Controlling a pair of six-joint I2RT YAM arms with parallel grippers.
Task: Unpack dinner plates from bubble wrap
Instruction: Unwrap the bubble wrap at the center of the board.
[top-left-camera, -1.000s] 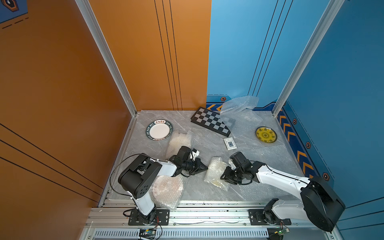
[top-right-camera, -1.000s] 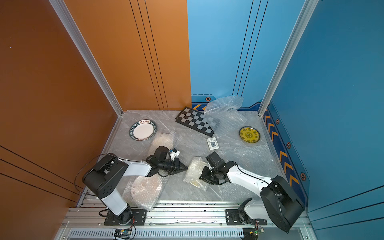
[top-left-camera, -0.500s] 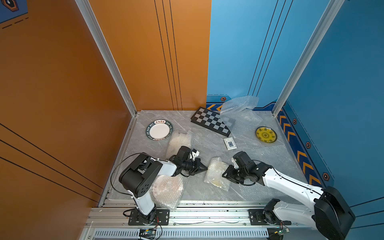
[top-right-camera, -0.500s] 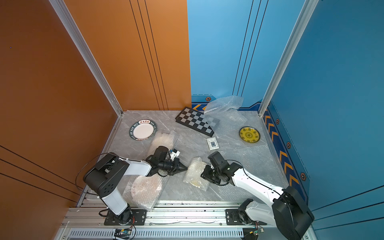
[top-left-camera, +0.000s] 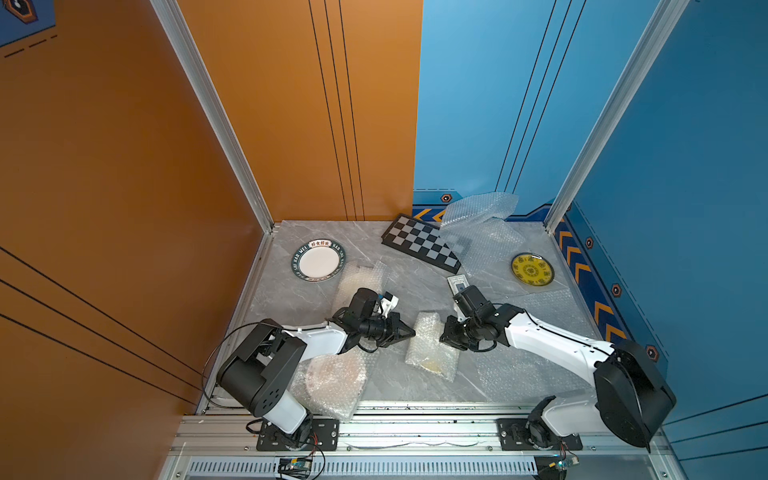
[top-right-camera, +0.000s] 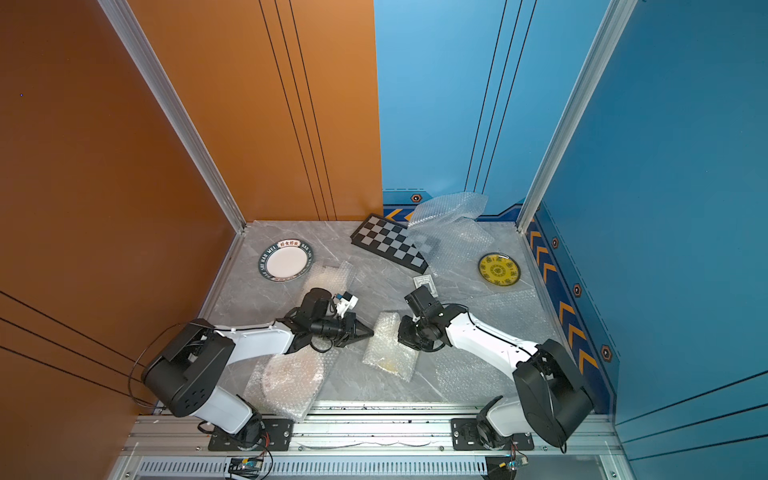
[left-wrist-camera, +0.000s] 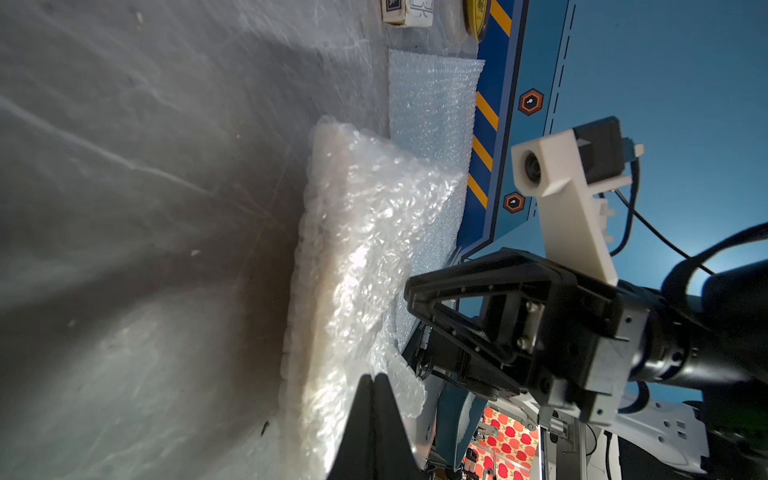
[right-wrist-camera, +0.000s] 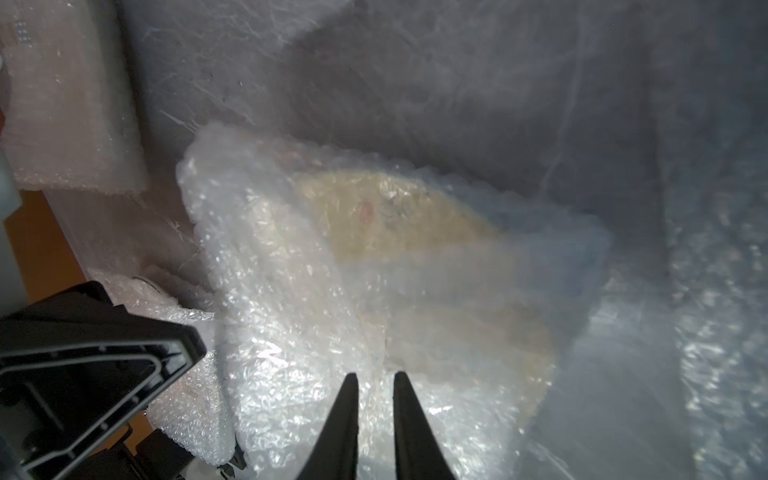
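A bubble wrap bundle (top-left-camera: 432, 347) (top-right-camera: 390, 347) lies at the middle front of the floor, and a cream dinner plate (right-wrist-camera: 395, 216) shows dimly through it. My left gripper (top-left-camera: 411, 333) (left-wrist-camera: 374, 376) is shut, its tip against the bundle's left edge; I cannot tell whether any wrap is pinched. My right gripper (top-left-camera: 446, 332) (right-wrist-camera: 375, 375) is at the bundle's right edge, jaws nearly together with a fold of wrap between them. A second wrapped plate (top-left-camera: 332, 378) lies under the left arm. Two unwrapped plates lie behind: a white green-lettered one (top-left-camera: 318, 260) and a yellow one (top-left-camera: 532, 270).
A black-and-grey checkerboard (top-left-camera: 419, 243) lies at the back with loose bubble wrap (top-left-camera: 478, 224) heaped on its right end. A small white card box (top-left-camera: 457, 285) sits behind the right wrist. A flat wrap sheet lies at the right (top-left-camera: 540, 316) and a thick wrapped bundle behind the left gripper.
The right gripper's jaws have narrowed onto the bundle's wrap, and the right arm has shifted slightly. The left arm has risen a little with its jaws shut.
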